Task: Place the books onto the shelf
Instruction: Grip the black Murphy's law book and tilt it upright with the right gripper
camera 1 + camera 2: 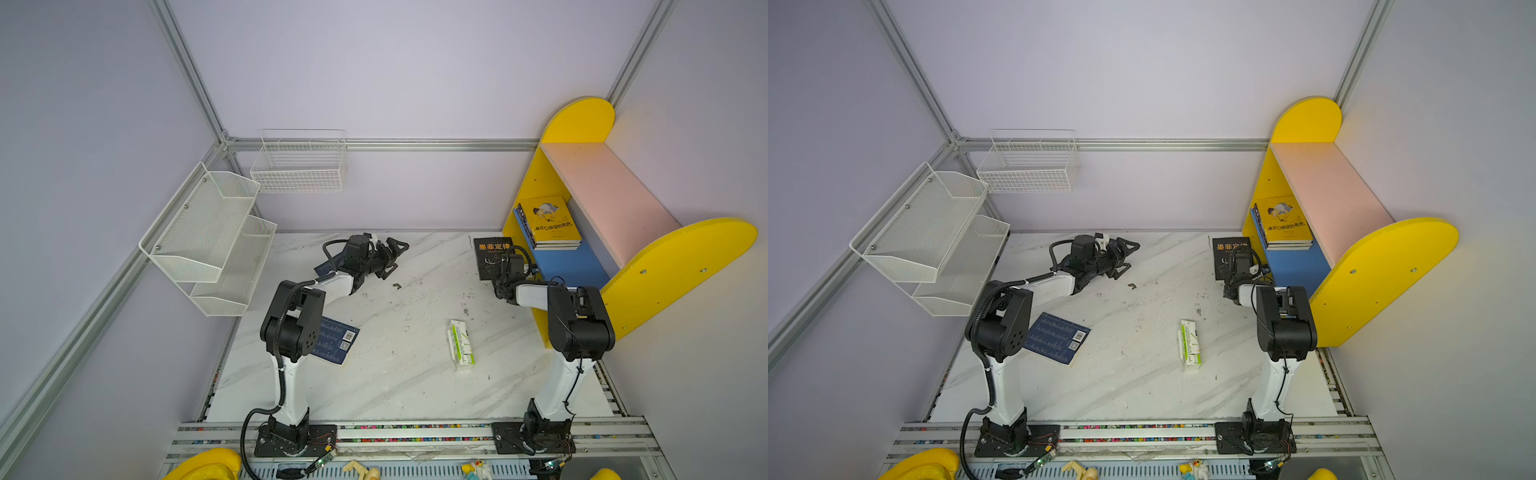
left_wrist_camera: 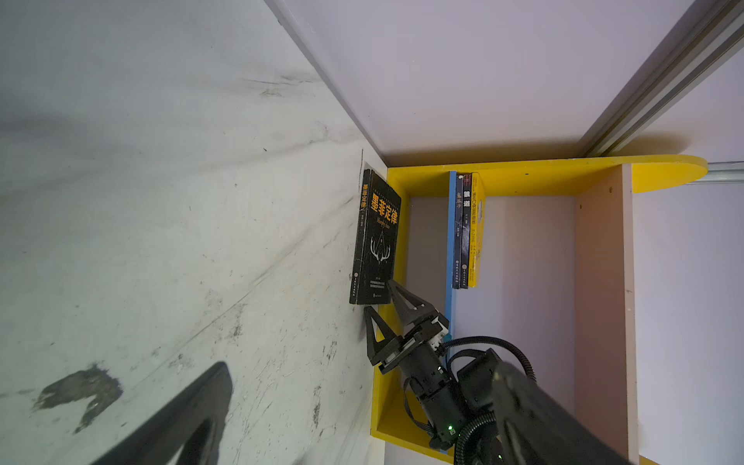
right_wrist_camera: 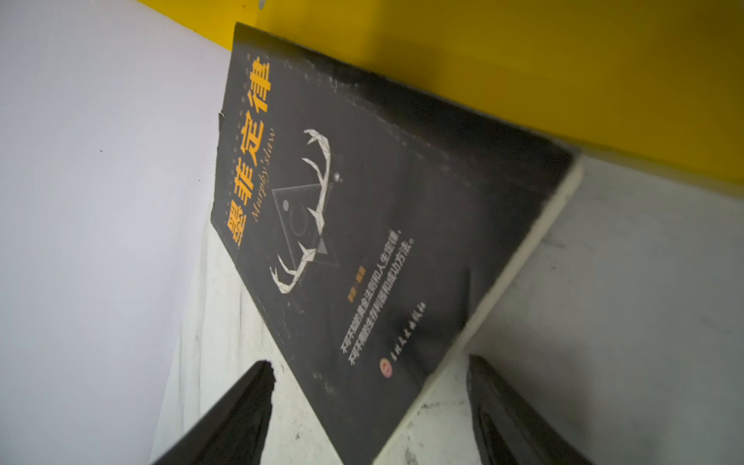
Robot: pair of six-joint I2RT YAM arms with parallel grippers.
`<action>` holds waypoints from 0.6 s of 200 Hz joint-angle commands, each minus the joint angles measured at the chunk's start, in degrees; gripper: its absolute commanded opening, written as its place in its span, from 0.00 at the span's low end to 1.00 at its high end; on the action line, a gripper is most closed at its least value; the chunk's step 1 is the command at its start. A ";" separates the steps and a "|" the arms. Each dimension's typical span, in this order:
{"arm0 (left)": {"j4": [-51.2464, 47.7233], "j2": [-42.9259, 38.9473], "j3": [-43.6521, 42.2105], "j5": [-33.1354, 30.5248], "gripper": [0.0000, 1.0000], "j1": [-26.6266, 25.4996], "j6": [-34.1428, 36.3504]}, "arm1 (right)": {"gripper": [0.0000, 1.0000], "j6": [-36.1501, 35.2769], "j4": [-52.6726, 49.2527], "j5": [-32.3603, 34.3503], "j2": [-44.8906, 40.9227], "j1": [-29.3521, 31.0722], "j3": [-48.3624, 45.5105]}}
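Note:
A black book with an orange title lies flat on the marble table, against the shelf's yellow end panel. My right gripper is open, and the book's near corner lies between its fingertips without touching them. On the blue lower board lies a small stack topped by a yellow book. My left gripper hangs open and empty over the table's back middle. One navy book lies by the left arm's base. Another navy book peeks out under that arm's wrist.
A green-and-white carton lies on the table right of centre. A white mesh tiered rack hangs on the left wall and a white wire basket on the back wall. A small dark scrap lies near the left gripper.

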 commanded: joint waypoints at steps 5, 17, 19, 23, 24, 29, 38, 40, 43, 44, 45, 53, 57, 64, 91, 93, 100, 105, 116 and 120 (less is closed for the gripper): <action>0.01 -3.08 3.10 -1.12 1.00 -0.18 0.95 | 0.76 0.03 2.96 5.14 3.40 -5.81 -1.61; -0.29 -3.38 2.70 -1.49 1.00 -0.26 1.13 | 0.76 -1.57 5.27 0.26 3.94 -6.13 -1.40; -0.26 -3.43 2.63 -1.57 1.00 -0.26 1.13 | 0.76 -1.51 5.39 -0.54 3.95 -6.23 -1.31; -0.27 -3.48 2.42 -1.69 1.00 -0.27 1.15 | 0.76 -1.22 5.72 -2.55 4.04 -6.31 -1.32; -0.29 -3.57 2.37 -1.70 1.00 -0.27 1.14 | 0.76 -1.08 5.88 -3.27 4.04 -6.30 -1.35; -0.29 -3.70 2.18 -1.82 1.00 -0.27 1.13 | 0.75 -0.86 7.68 -6.37 4.04 -6.32 -1.73; -0.30 -3.77 1.89 -2.30 1.00 -0.27 1.13 | 0.74 0.13 12.64 -11.73 4.26 -6.30 -2.99; -0.24 -3.75 1.81 -2.39 1.00 -0.27 1.13 | 0.75 0.63 13.69 -13.00 4.34 -6.12 -3.34; -0.26 -3.75 1.67 -2.56 1.00 -0.35 1.13 | 0.74 1.36 15.35 -14.64 4.50 -6.04 -3.76; -0.20 -3.75 1.64 -2.58 1.00 -0.35 1.13 | 0.74 1.66 15.84 -15.34 4.58 -5.94 -3.93; -0.21 -3.75 1.67 -2.63 1.00 -0.40 1.13 | 0.74 1.99 16.30 -15.91 4.62 -5.94 -4.06; 0.01 -3.69 1.56 -2.86 1.00 -0.37 0.98 | 0.74 4.12 20.52 -19.54 5.32 -5.61 -5.30; 0.21 -3.55 1.60 -2.86 1.00 -0.37 0.88 | 0.74 5.08 22.99 -20.74 5.71 -5.59 -6.14; 0.59 -3.38 1.66 -2.76 1.00 -0.48 0.64 | 0.73 7.05 27.28 -22.38 6.40 -5.59 -7.40; 1.37 -2.38 2.28 -2.22 1.00 -0.61 0.01 | 0.66 6.43 26.69 -29.32 12.34 -5.03 -1.43; 1.36 -2.24 2.30 -2.17 0.99 -0.62 -0.01 | 0.66 6.02 26.21 -29.47 12.63 -4.87 -0.86; 1.37 -2.05 2.57 -1.86 1.00 -0.62 -0.09 | 0.66 4.52 27.13 -29.78 13.01 -4.18 0.51; 1.45 -1.97 2.61 -1.73 1.00 -0.62 -0.19 | 0.66 3.69 28.45 -29.89 13.10 -3.66 1.16; 1.51 -2.09 2.51 -1.71 1.00 -0.71 -0.19 | 0.66 3.10 28.46 -30.27 13.41 -2.83 3.41; 1.55 -2.15 2.34 -1.80 1.00 -0.79 -0.15 | 0.66 2.94 27.36 -30.22 13.45 -2.63 4.34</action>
